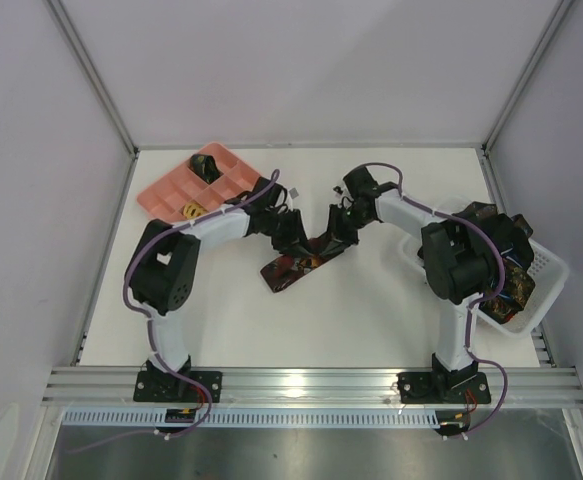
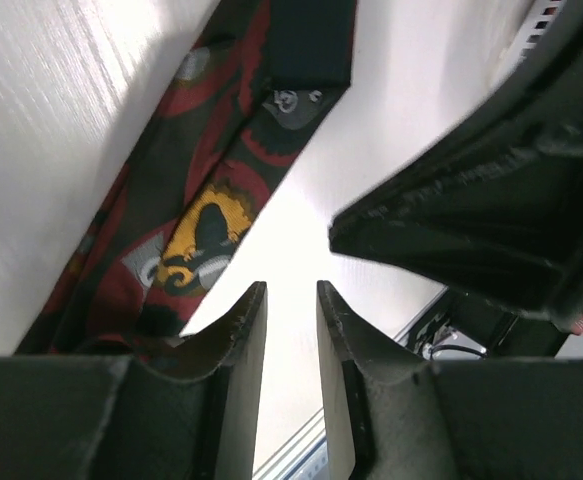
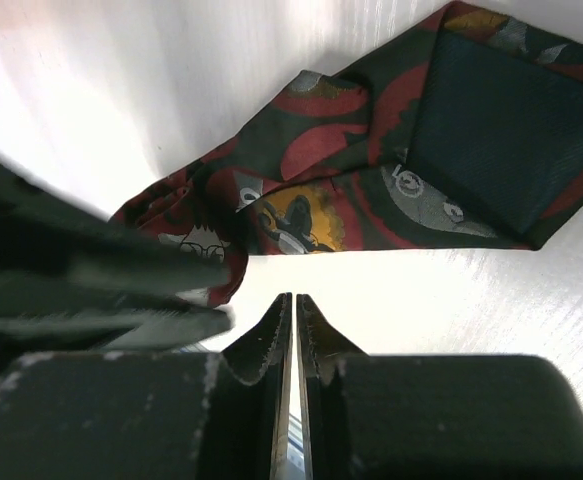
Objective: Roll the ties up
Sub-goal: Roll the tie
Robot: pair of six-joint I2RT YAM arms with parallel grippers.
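**Editor:** White panel walls box in a white desk (image 1: 371,310). Where is the work?

**Photographer:** At the centre of the desk. One tie (image 1: 301,262), dark with red swirls and a yellow figure, lies flat there. Its long axis runs on a slant, from the near-left toward the far-right. More ties (image 1: 506,285) are heaped in a white mesh basket (image 1: 546,275) at the right edge. A pink compartment tray (image 1: 171,190) sits at the far-left corner.

**Editor:** And the arms?

**Photographer:** Both reach in over the far side of the tie. The left pincer (image 1: 291,238) hangs near the middle of its length. Its wrist camera shows the fingers parted by a narrow gap with nothing between them, and the fabric lying off to their left. The right pincer (image 1: 343,235) is also near the middle of the tie. Its fingers are pressed almost together and grip nothing, and the cloth lies just ahead of the tips.

**Editor:** What does the next move hang on?

**Photographer:** By my reading, on the far-right end. The dark lining shows there, and a roll would have to travel down the slant toward the near-left. The right arm looks the nearer to start it, and the left is well placed to steady the middle. Neither is touching the fabric as far as I can tell.

**Editor:** Any label or lettering?

**Photographer:** None that can be read. There is only a small grey emblem printed on the cloth.
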